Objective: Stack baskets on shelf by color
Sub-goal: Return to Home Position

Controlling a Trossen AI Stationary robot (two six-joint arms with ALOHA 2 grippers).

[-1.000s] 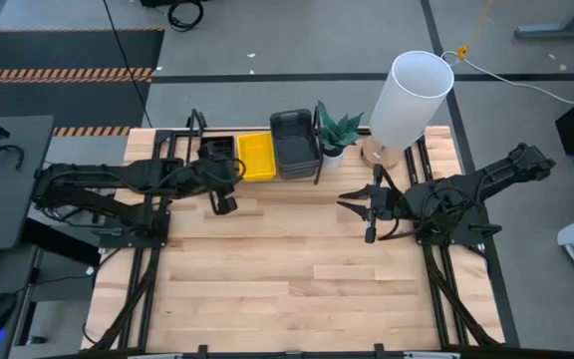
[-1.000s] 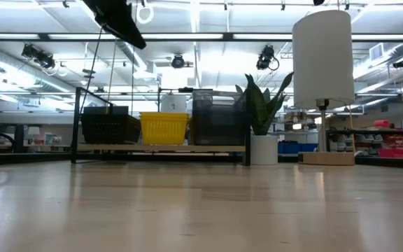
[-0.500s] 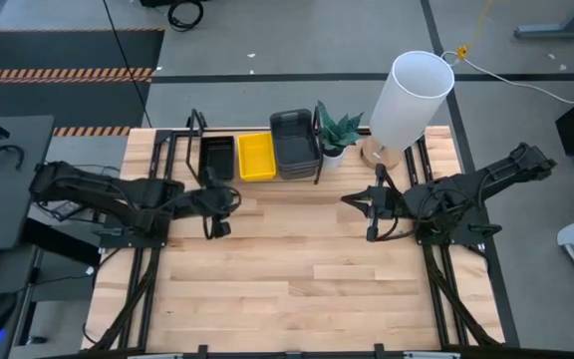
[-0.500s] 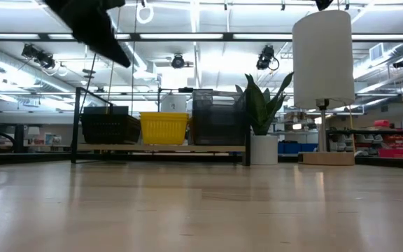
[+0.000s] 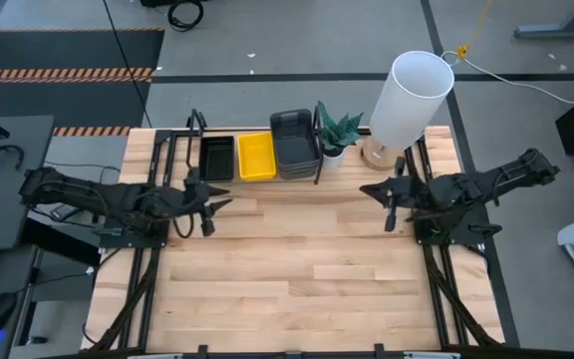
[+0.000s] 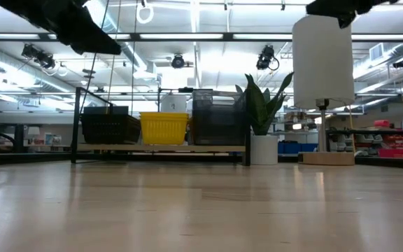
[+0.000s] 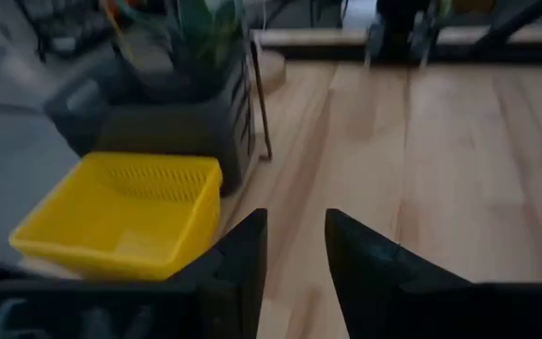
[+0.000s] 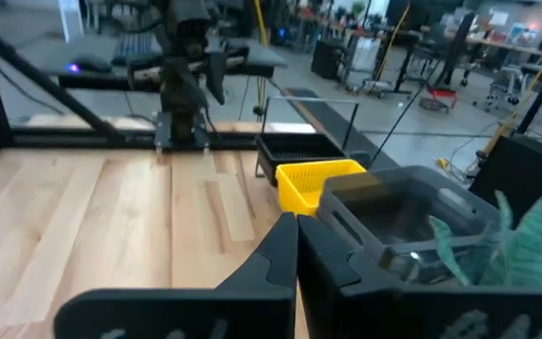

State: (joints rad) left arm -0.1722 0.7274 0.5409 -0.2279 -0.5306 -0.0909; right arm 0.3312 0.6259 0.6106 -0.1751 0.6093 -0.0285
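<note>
Farther back from the shelf [image 6: 163,148] now: left gripper [image 7: 294,221] parted, right gripper [image 8: 297,226] fingers together, both empty; black baskets [image 5: 216,157], yellow baskets [image 5: 256,157], grey baskets [image 5: 295,143] abreast there.

Consists of two matte black arms, left arm [image 5: 98,197] and right arm [image 5: 486,182], each a chain of chunky angular links. Carries thin black cables looping loosely alongside the links. Ends in the left gripper [image 7: 295,226] and right gripper [image 8: 296,231], each with two flat, dark, tapering fingers, smooth-faced with bevelled edges.

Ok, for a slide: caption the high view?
Black baskets, yellow baskets and grey baskets side by side on the shelf; left gripper and right gripper empty.
</note>
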